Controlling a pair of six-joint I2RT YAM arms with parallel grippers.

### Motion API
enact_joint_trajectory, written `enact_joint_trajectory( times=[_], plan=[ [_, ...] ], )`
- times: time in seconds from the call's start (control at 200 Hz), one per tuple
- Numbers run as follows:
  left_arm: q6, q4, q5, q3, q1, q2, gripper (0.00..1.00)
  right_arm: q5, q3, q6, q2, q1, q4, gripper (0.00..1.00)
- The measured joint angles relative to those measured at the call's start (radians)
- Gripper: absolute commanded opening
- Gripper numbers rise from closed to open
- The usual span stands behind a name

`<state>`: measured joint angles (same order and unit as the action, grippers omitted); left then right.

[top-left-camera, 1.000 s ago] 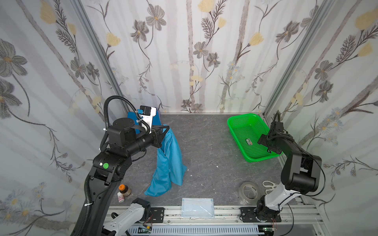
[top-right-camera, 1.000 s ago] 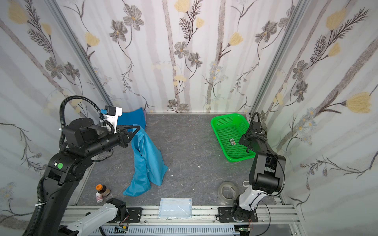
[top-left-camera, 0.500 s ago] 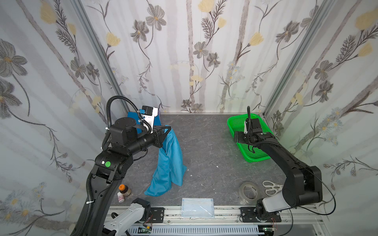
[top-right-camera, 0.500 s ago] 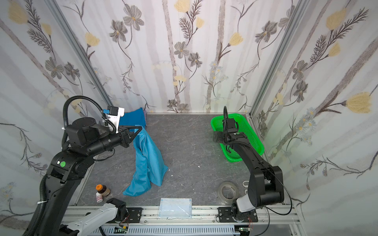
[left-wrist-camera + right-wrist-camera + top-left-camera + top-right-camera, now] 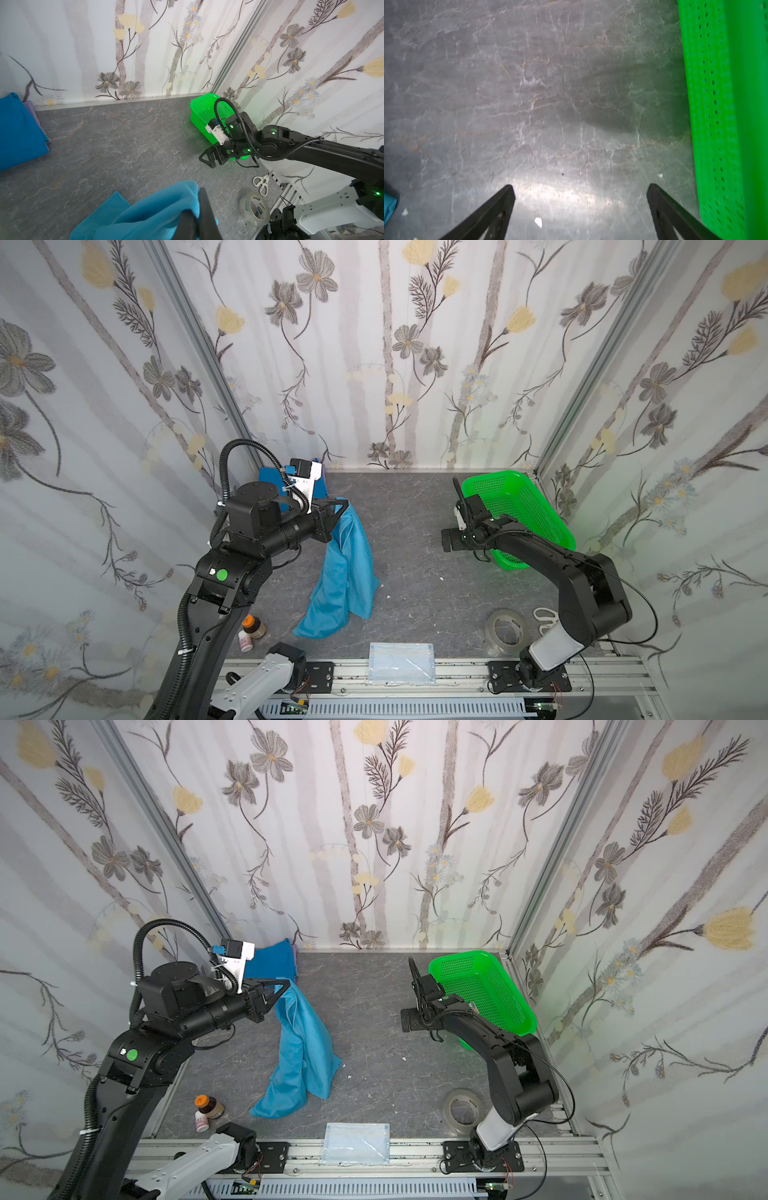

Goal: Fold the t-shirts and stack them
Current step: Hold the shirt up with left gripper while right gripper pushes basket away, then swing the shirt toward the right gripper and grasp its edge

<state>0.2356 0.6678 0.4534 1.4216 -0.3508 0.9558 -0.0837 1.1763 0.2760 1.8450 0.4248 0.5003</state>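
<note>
Left gripper [image 5: 341, 503] clamped tight on teal t-shirt [image 5: 348, 572]; shirt hangs from it, lower end crumpled on table [image 5: 415, 506]. Right gripper [image 5: 579, 193] spread wide, empty, above table just beside green basket [image 5: 524, 506]. Basket holds small flat item [image 5: 472, 1006], too small to identify. Royal blue t-shirt [image 5: 270, 965] lies in far left corner.

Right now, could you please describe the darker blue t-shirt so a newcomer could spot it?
Look at the back left corner of the grey table. The royal blue t-shirt lies there by the wall, darker than the teal t-shirt hanging from the left hand.
</note>
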Motion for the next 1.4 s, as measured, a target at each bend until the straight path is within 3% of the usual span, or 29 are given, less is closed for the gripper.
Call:
enact_joint_trajectory(
  times=[0.38,0.535,0.64,0.834,0.909,0.974,1.039,1.134,1.234,1.399],
  plan=[
    [0.000,0.019,0.016,0.008,-0.001,-0.013,0.00,-0.065,0.491,-0.043,0.410,-0.210,0.033,1.00],
    [0.012,0.013,0.095,0.007,-0.001,0.008,0.00,-0.003,0.601,-0.126,0.426,-0.238,0.052,1.00],
    [0.027,-0.017,0.241,0.035,-0.008,0.052,0.00,0.179,0.478,-0.184,0.283,-0.204,0.002,1.00],
    [0.058,-0.139,0.491,0.159,-0.014,0.132,0.00,0.586,-0.041,-0.217,-0.268,-0.079,-0.312,1.00],
    [0.072,-0.188,0.545,0.232,-0.014,0.180,0.00,0.680,-0.152,-0.206,-0.383,-0.040,-0.409,1.00],
    [0.079,-0.216,0.539,0.294,-0.014,0.216,0.00,0.669,-0.217,-0.180,-0.442,-0.019,-0.450,1.00],
    [0.100,-0.275,0.462,0.314,-0.014,0.225,0.00,0.629,-0.267,-0.163,-0.502,0.014,-0.459,1.00],
    [0.203,-0.439,0.390,0.286,-0.002,0.241,0.00,0.583,-0.312,-0.156,-0.579,0.047,-0.480,0.99],
    [0.307,-0.573,0.362,0.357,-0.002,0.341,0.00,0.492,-0.333,-0.138,-0.640,0.050,-0.470,0.99],
    [0.371,-0.595,0.319,0.375,-0.004,0.408,0.00,0.369,-0.297,-0.148,-0.776,0.164,-0.458,0.91]
  ],
)
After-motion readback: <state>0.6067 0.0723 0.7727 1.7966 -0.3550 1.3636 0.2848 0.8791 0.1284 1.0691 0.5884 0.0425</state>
